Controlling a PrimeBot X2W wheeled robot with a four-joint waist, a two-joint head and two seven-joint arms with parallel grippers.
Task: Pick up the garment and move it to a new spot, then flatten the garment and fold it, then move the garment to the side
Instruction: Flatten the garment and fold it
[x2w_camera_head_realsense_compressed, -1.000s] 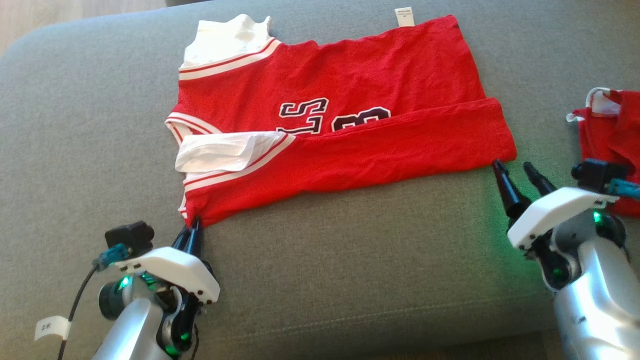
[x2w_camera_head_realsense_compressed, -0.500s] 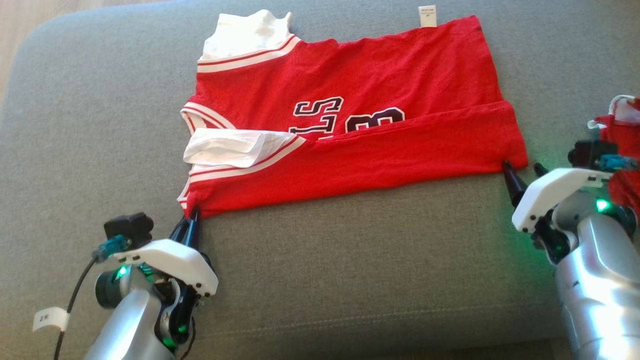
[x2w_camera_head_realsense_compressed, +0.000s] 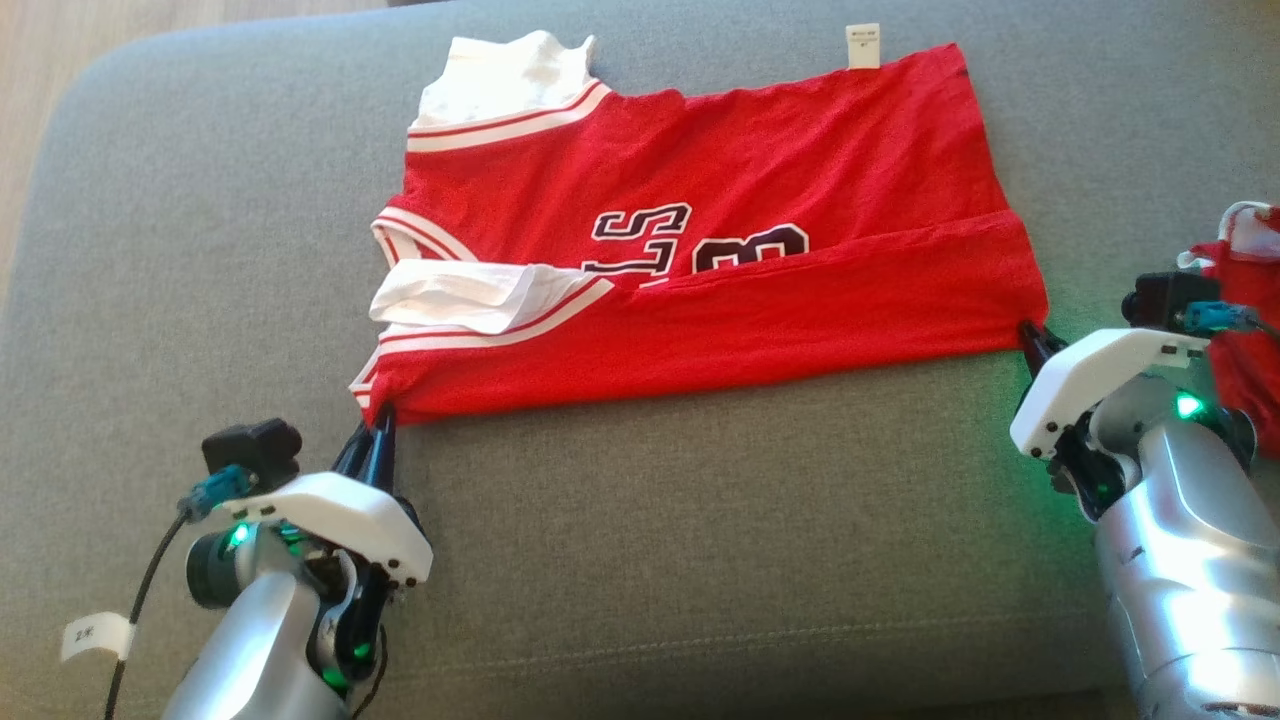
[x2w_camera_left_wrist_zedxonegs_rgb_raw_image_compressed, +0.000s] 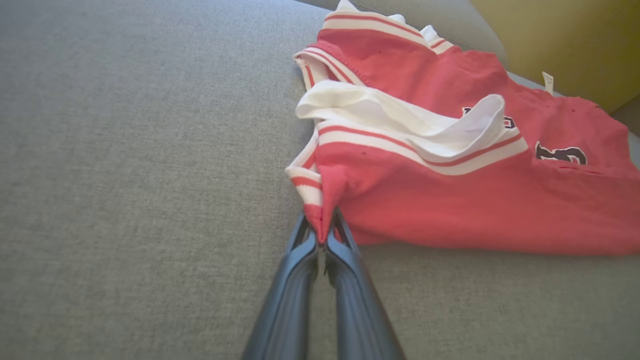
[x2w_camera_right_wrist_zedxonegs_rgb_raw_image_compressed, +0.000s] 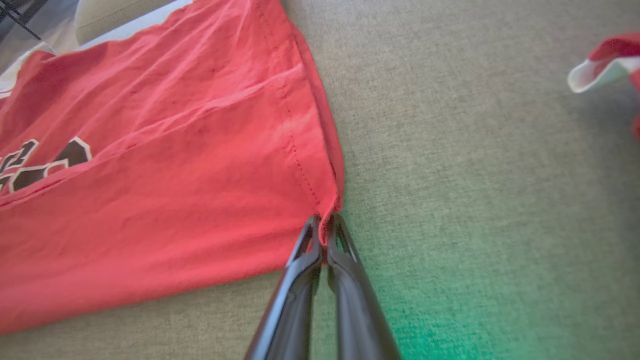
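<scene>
Grey woven fabric covers the wide cushion (x2w_camera_head_realsense_compressed: 650, 560) beneath both grippers. Stretched between them lies the red jersey (x2w_camera_head_realsense_compressed: 720, 190), its near long edge folded up over the dark lettering and its white-trimmed sleeves toward the left. A second red garment (x2w_camera_head_realsense_compressed: 1250, 350) is bunched just outside the right arm. The left gripper (x2w_camera_head_realsense_compressed: 383, 418) has its jaws pressed together, pinching the jersey's near corner by the striped trim. The right gripper (x2w_camera_head_realsense_compressed: 1030, 335) has its jaws clamped on the opposite near corner, at the bottom hem. Well beyond the right jaws, a small white tag (x2w_camera_head_realsense_compressed: 862, 46) pokes from the jersey's far edge.
</scene>
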